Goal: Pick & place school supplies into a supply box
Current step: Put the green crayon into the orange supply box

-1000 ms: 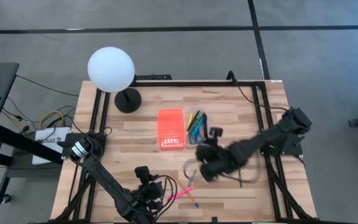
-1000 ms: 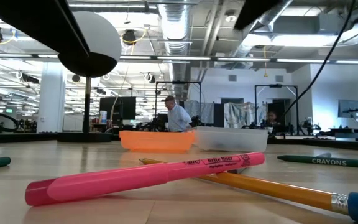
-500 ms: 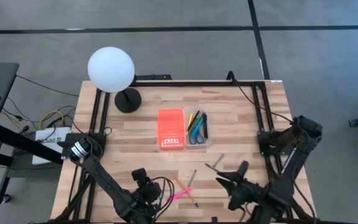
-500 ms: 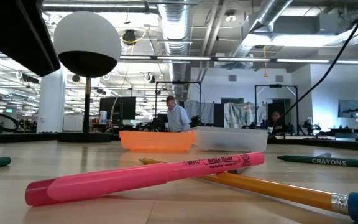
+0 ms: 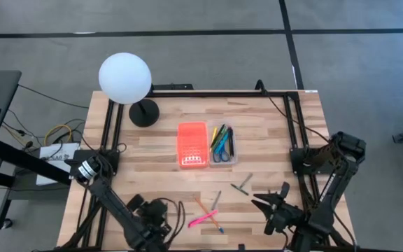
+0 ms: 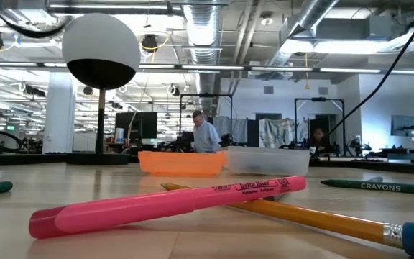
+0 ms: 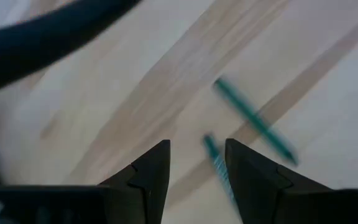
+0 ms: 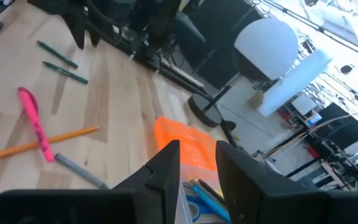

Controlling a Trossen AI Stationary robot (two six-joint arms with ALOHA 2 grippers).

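Orange lid (image 5: 192, 144): mid tabletop (image 5: 271, 133), clear tray (image 5: 222, 144) of pens touching its right.
Pink highlighter (image 5: 202, 219): your near edge, crossing a pencil (image 5: 207, 213).
Left claw (image 7: 196, 163): spread, empty, near-left.
Right claw (image 8: 197, 163): parted, empty, near-right.

Table (image 5: 271, 119), access notes. Centre: orange lid (image 5: 192, 144) and clear tray (image 5: 222, 145) touching side by side, open wood all round them. Far left corner: white globe lamp (image 5: 124, 78) on a black base (image 5: 144, 112), tall, blocks passage there. Near middle: pink highlighter (image 5: 202, 218) crossing a yellow pencil (image 5: 208, 214), grey pens (image 5: 241, 184) near. Near left: two green crayons (image 8: 62, 63). Right side: green crayon and grey pen by the right gripper. Left gripper (image 5: 147, 212) and right gripper (image 5: 277, 203) occupy the near edge.
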